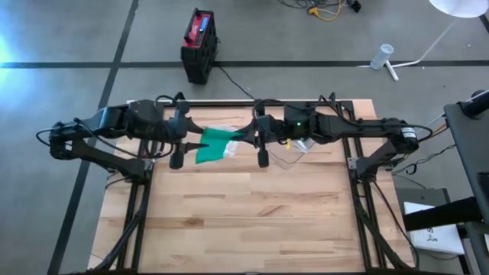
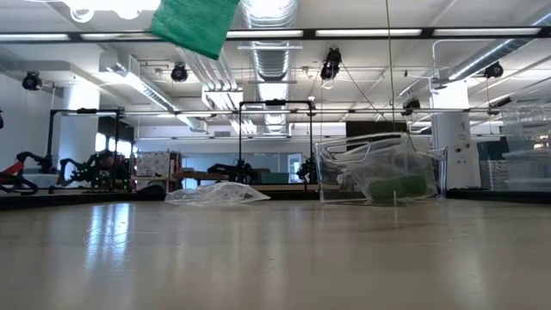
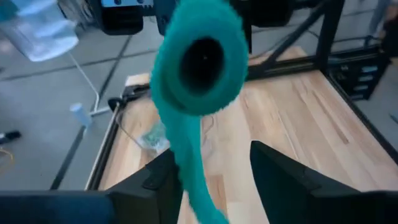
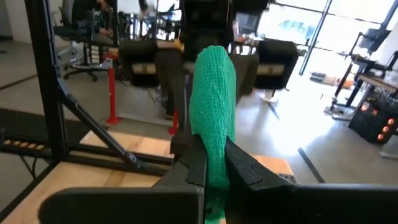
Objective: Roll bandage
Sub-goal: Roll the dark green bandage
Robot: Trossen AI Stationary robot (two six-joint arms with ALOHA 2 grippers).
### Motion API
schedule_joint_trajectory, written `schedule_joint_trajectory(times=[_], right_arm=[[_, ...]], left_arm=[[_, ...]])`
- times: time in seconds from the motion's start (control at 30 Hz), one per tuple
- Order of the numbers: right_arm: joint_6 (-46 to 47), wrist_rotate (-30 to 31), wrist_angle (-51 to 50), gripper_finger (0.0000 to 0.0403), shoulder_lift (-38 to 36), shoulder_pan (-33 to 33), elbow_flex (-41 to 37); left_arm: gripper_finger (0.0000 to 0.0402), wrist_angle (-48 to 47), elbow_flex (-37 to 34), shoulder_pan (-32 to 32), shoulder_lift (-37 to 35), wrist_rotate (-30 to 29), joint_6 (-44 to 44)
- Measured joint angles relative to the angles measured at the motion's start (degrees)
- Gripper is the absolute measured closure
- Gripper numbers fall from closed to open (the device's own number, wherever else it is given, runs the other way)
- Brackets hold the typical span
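- Right claw: the two dark fingers are pinched tight on the green bandage, which stands up between them as a flattened, ribbed strip.
- Left claw: fingers stand apart, roughly half spread, with the bandage's loose tail hanging down between them. The rolled end faces this wrist camera open-cored, like a tube seen end-on. Whether either finger touches the tail I cannot tell.
- High view: both arms reach in from opposite sides of the desk, stretched nearly flat and level, wrists meeting over the far half of the top. Left claw and right claw face each other, with the bandage spread between them, clear of the wood.
- Low view: the bandage hangs at the top of the picture, well above the desk surface; no claw shows here.
- Open room: the whole near half of the desk is bare wood. Each arm's base sits at a side edge of the desk.
- Farther back on the desk: a crumpled clear wrapper and a clear plastic box with something green inside, near the far edge, behind the claws.
- Beyond the desk, on the floor: a black and red case with a cable, and a white lamp stand.
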Motion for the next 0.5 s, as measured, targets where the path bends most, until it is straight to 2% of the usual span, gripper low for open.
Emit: schedule_joint_trajectory(times=[0.1, 0.2, 0.27, 0.4, 0.5], right_arm=[[0.10, 0.00, 0.14, 0.0389, -0.01, 0.00, 0.02], [0.75, -0.22, 0.00, 0.0385, 0.01, 0.00, 0.02], [1.16, -0.50, 0.18, 0.0385, 0.01, 0.00, 0.02], [2.04, -3.78, 0.71, 0.0385, 0.03, 0.00, 0.02], [4.28, -6.90, 2.48, 0.0385, 0.03, 0.00, 0.02]], left_arm=[[0.0226, 5.98, -4.41, 0.10, -0.87, -1.68, 0.49], [0.0245, 10.54, -7.77, 0.13, -1.60, -5.42, 2.43], [0.0277, 13.79, -9.77, 0.20, -2.04, -6.31, 3.15], [0.0377, 20.18, -13.39, 0.20, -1.69, -6.31, 4.55], [0.0389, 23.54, -14.58, 0.20, -1.36, -6.32, 4.99]])
